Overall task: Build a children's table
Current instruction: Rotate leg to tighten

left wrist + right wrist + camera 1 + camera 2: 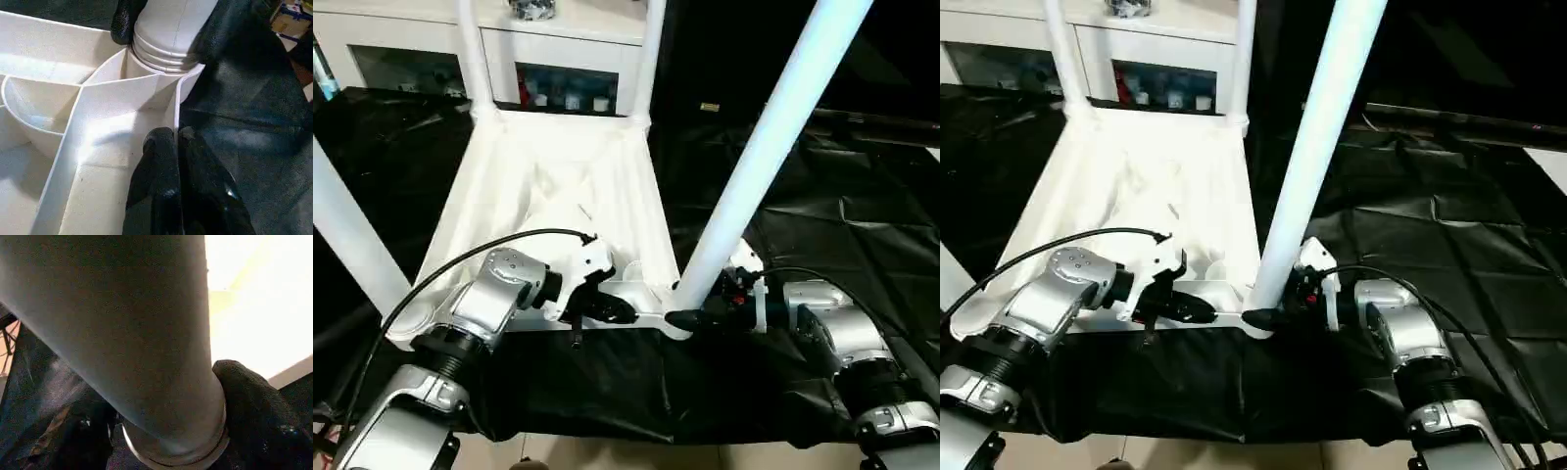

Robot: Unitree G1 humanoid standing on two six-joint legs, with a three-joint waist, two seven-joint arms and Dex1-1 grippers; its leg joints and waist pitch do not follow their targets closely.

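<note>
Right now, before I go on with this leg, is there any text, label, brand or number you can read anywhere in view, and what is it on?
None can be read.
Small yellowish tag on the dark background behind the table: print too small to read.
Boxes and bottles behind the cabinet's glass doors: labels blurred.
Tabletop, legs, left gripper and right gripper: no markings visible.

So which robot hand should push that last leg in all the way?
Probably the right. The right gripper already sits around the bottom of the near right leg, at its corner socket. The left gripper is pinching the tabletop rim, steadying it.
</note>
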